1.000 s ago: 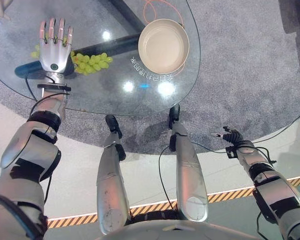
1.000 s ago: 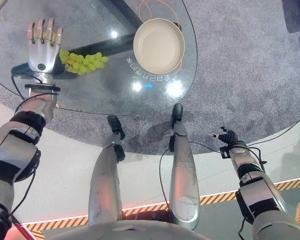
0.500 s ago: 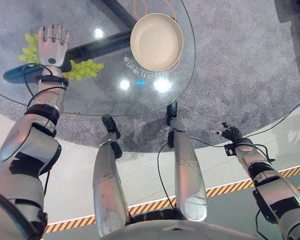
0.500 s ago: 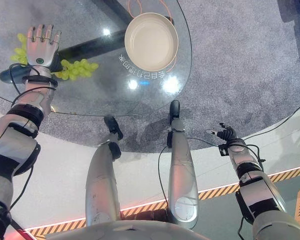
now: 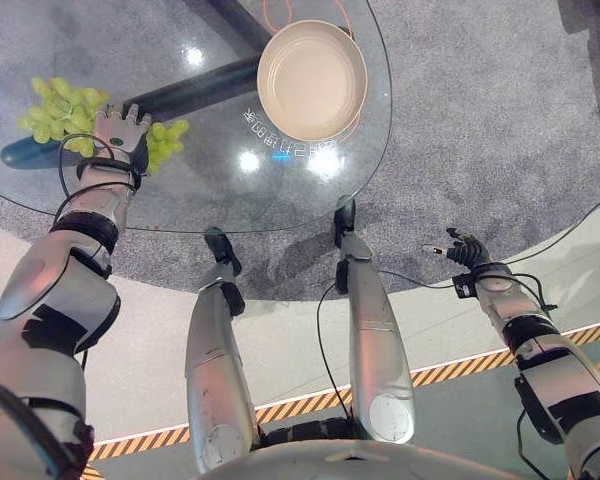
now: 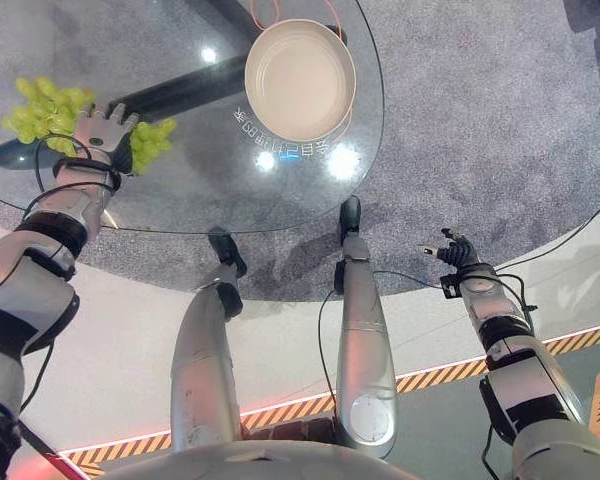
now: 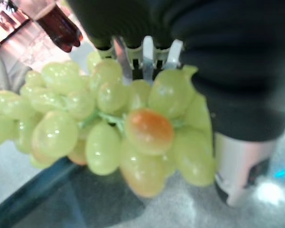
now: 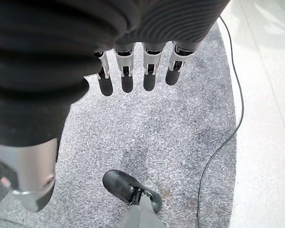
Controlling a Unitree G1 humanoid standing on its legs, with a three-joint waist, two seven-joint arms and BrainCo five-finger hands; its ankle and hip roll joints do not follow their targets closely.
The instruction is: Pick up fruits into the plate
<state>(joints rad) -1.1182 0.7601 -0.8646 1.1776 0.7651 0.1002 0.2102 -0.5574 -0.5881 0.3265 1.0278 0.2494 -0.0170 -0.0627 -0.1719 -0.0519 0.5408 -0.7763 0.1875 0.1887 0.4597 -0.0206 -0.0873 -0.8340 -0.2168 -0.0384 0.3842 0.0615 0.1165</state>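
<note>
A bunch of green grapes (image 5: 58, 104) lies at the left of the round glass table (image 5: 205, 185). My left hand (image 5: 119, 131) rests on the middle of the bunch, its fingers open and straight over it. In the left wrist view the grapes (image 7: 118, 128) sit between the fingers (image 7: 147, 52) and the thumb (image 7: 237, 166). The empty cream plate (image 5: 311, 80) stands at the far right of the table, well apart from the hand. My right hand (image 5: 464, 251) hangs low beside the table over the carpet, with straight fingers (image 8: 135, 78) and nothing in it.
A dark table leg (image 5: 195, 90) runs under the glass between the grapes and the plate. An orange cable (image 5: 280, 15) loops behind the plate. Grey carpet (image 5: 480, 120) surrounds the table, and yellow-black tape (image 5: 450, 372) marks the floor near me.
The camera has shifted. My left hand, flat and straight-fingered over the grapes before, has drawn back onto the middle of the bunch and come down with its fingers still straight. The right hand hangs as before.
</note>
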